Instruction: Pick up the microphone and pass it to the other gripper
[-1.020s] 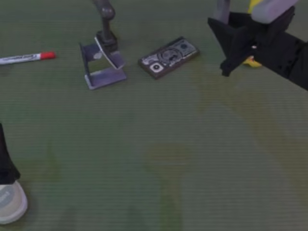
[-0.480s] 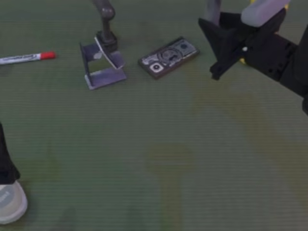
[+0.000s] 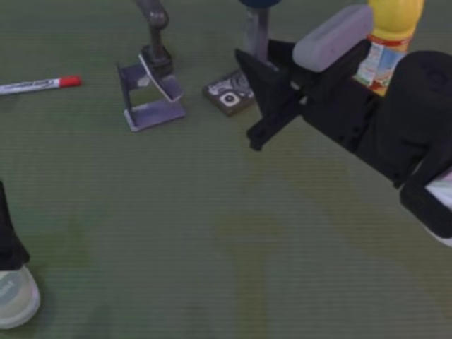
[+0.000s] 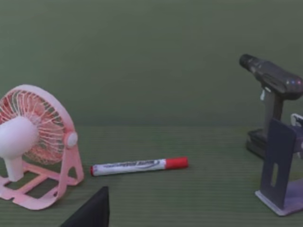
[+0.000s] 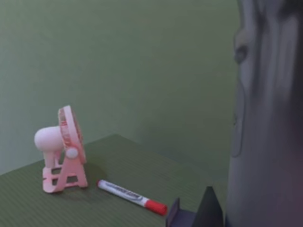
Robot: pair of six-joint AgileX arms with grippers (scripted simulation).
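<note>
Reaching in from the top view's right, the right end effector [image 3: 258, 99] grips the microphone [image 3: 256, 28] by its grey handle, the dark foam head at the far edge, raised above the green counter [image 3: 212, 233]. Part of a patterned flat device [image 3: 224, 93] shows just beside it, with a yellow bottle [image 3: 387, 42] behind the arm. The dark drill-shaped tool, grey metal stand and red-capped marker [image 3: 39, 85] lie farther left. The left end effector [image 4: 92, 213] sits parked at the near left; whether its fingers are open cannot be told.

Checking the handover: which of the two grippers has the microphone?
The right gripper, at the table's top right, holds the microphone upright by its grey handle. The left gripper sits empty-handed at the left edge.
</note>
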